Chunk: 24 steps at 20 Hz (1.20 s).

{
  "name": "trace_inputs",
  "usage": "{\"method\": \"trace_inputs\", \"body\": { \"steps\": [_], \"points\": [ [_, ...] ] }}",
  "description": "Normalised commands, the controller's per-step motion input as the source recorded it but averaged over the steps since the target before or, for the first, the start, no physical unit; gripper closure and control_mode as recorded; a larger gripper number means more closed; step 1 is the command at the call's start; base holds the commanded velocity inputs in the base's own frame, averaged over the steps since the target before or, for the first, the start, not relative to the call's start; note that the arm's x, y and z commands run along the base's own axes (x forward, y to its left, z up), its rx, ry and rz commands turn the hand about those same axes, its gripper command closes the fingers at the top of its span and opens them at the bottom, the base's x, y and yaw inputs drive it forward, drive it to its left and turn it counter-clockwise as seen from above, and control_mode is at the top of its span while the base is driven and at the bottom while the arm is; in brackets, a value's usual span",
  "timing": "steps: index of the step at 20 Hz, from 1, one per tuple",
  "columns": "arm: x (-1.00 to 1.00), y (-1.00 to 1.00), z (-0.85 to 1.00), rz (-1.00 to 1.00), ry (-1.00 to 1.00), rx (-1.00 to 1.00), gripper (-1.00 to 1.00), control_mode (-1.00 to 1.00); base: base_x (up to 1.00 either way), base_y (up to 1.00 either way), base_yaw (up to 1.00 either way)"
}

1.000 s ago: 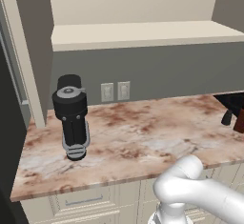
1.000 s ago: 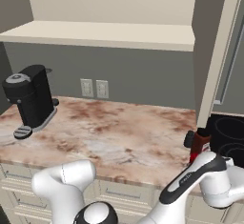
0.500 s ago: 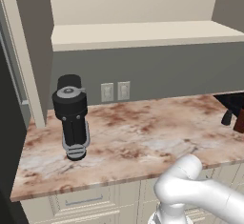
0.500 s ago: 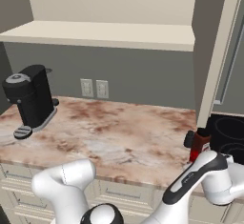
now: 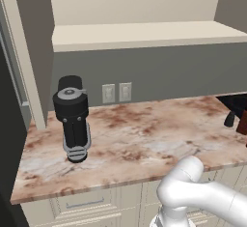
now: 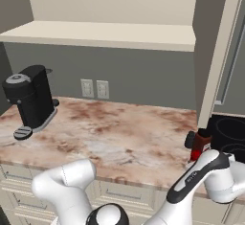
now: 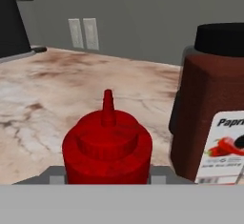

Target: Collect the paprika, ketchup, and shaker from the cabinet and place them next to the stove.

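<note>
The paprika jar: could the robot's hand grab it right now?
Probably not yet: the hand is shut on the ketchup. The paprika stands close beside it, unblocked, so letting go comes first.

ketchup [image 7: 107, 147] base below frame, paprika [image 7: 212, 106] cropped right, shaker [image 7: 176, 112] mostly hidden behind

Red ketchup [image 7: 107, 147] upright, just beside dark paprika [image 7: 212, 108] jar

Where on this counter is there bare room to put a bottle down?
The marble counter is bare from the coffee maker across to the paprika jar. It is crowded near the stove, where the jar, the shaker and the ketchup bottle cluster.
</note>
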Motion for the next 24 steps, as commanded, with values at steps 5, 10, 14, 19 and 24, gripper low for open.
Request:
{"method": "trace_inputs", "body": {
  "steps": [5,10,14,19,24],
  "points": [
    [0.09,-0.03,-0.16,0.00,-0.01,0.00,-1.00,-1.00,0.00,0.00,0.00],
    [-0.01,0.03,0.06,0.00,-0.01,0.00,-1.00,-1.00,0.00,0.00,0.00],
    [-0.14,0.12,0.19,0.00,0.00,0.00,-1.00,-1.00,0.00,0.00,0.00],
    [-0.18,0.21,0.21,0.00,0.00,0.00,-1.00,-1.00,0.00,0.00,0.00],
    [-0.22,0.22,0.19,0.00,-0.02,0.00,-1.00,-1.00,0.00,0.00,0.00]
  ]
}}
